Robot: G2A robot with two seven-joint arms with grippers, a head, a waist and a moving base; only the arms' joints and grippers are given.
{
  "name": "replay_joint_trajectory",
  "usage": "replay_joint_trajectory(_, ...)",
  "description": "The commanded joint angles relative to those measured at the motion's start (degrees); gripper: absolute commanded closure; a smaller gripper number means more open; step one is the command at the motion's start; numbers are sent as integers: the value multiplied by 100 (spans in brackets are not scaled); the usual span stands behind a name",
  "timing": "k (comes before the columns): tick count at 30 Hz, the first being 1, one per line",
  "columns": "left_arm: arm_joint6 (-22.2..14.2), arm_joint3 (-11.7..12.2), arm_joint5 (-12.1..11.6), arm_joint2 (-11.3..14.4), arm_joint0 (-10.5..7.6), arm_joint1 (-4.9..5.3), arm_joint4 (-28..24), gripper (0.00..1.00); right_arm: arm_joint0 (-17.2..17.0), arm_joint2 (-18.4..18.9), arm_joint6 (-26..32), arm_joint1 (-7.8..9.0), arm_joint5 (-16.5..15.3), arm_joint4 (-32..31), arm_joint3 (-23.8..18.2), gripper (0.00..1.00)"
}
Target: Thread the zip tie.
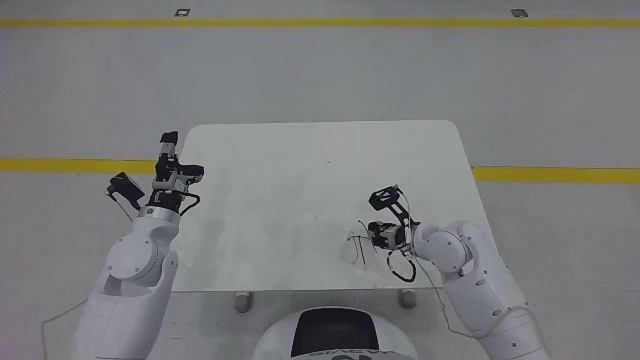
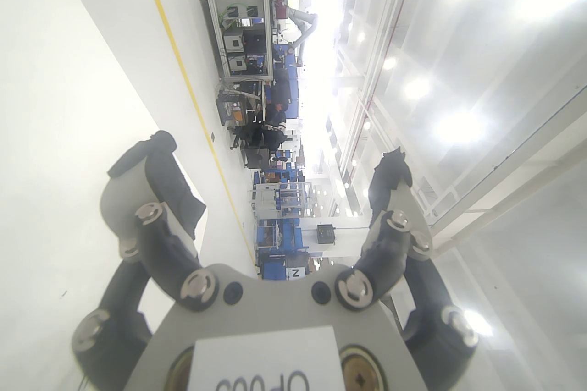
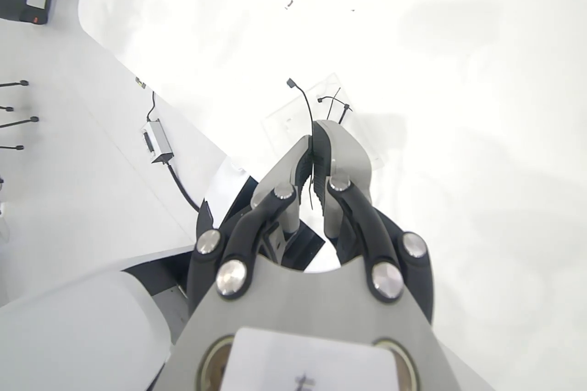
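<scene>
**One zip tie pinched at the right gripper, left gripper standing open**

Across the white table we see the two arms set well apart. The left gripper is at the table's left edge, its jaws spread wide with nothing between them, aimed out at the room and not at the work. The right gripper is near the table's front edge, its jaws pressed together on a black zip tie.

Just beyond its fingertips a shallow clear tray lies on the table, and in it are a few spare ties. We cannot count them, as they cross one another.

The held tie is gripped partway along its strap. The square head curves up free past the fingertips and a short length of tail trails behind the pads.

We judge the tie very light, springy rather than limp, and slick. It will bend and flick more readily than it will break, and it may twist in a loose pinch. To thread it, we judge that the open gripper should take the strap close behind the head. That would steady the slot while the tail is brought round.
</scene>
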Motion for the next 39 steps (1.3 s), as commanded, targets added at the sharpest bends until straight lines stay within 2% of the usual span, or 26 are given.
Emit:
replay_joint_trajectory(1, 0, 0, 0, 0, 0, 0, 0, 0, 0, 0, 0, 0, 0, 3, 0, 100)
replay_joint_trajectory(5, 0, 0, 0, 0, 0, 0, 0, 0, -25, -2, -183, -6, 22, 187, 39, 100)
replay_joint_trajectory(9, 0, 0, 0, 0, 0, 0, 0, 0, -13, 142, -380, 5, 89, 808, 84, 100)
replay_joint_trajectory(15, 0, 0, 0, 0, 0, 0, 0, 0, -12, 397, -529, 4, 416, 2152, 211, 100)
replay_joint_trajectory(24, -23, -26, -16, 9, -14, 1, 36, 0, -29, 368, -621, 3, 412, 2190, 211, 100)
replay_joint_trajectory(27, -430, -228, -170, 140, -126, 24, 588, 0, -46, 380, -742, 18, 530, 2267, 203, 100)
replay_joint_trajectory(30, -998, -419, -197, 359, -245, 68, 1478, 0, -42, 439, -874, 26, 780, 2462, 199, 100)
replay_joint_trajectory(33, -1391, -521, -181, 630, -371, 89, 2108, 0, -32, 457, -989, 25, 1050, 2659, 197, 100)
replay_joint_trajectory(35, -1566, -551, -146, 873, -464, 86, 2405, 0, -9, 432, -1053, 14, 1253, 2894, 226, 100)
replay_joint_trajectory(36, -1629, -544, -236, 959, -506, 85, 2503, 0, 7, 410, -1074, 14, 1290, 2918, 240, 100)
replay_joint_trajectory(39, -1616, -520, -258, 969, -517, 86, 2572, 0, 7, 410, -1074, 14, 1290, 2918, 240, 100)
